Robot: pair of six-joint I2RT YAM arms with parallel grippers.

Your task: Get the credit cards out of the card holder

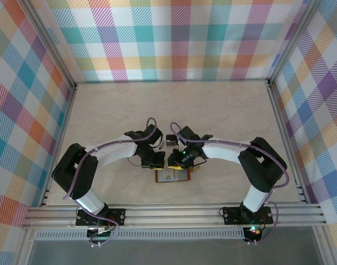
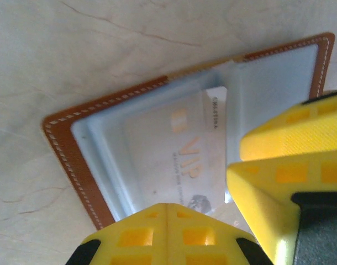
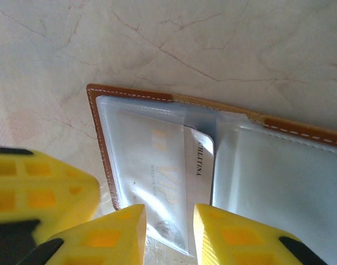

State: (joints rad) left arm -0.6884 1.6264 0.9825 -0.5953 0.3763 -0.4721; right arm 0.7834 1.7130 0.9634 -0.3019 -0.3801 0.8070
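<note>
The left gripper (image 2: pixel 167 234) had its two yellow fingers pressed together with nothing visible between them. Its tip sat at the far edge of the open wallet (image 2: pixel 63 144), seemingly pinning it down, though real contact could not be confirmed. The right gripper (image 3: pixel 169 216), just beside it, had its fingers spread a little, the gap sitting over the bottom edge of a pale card (image 3: pixel 157 176) marked VIP, and it did not appear to be pinching anything. The card lay in the clear pocket (image 3: pixel 121 143) of one half of the wallet, its inner edge poking out toward the centre fold. Whether more cards sat beneath it could not be told. The wallet lay flat, inside facing up, on the pale table (image 1: pixel 212 110) in the half nearer the arms' bases. The card was likely light, thin, stiff and slick, lying flush with the plastic and so hard to pinch from above. The exposed edge by the fold looked the best place to grip, sliding it sideways while the soft, light wallet was held in place.
</note>
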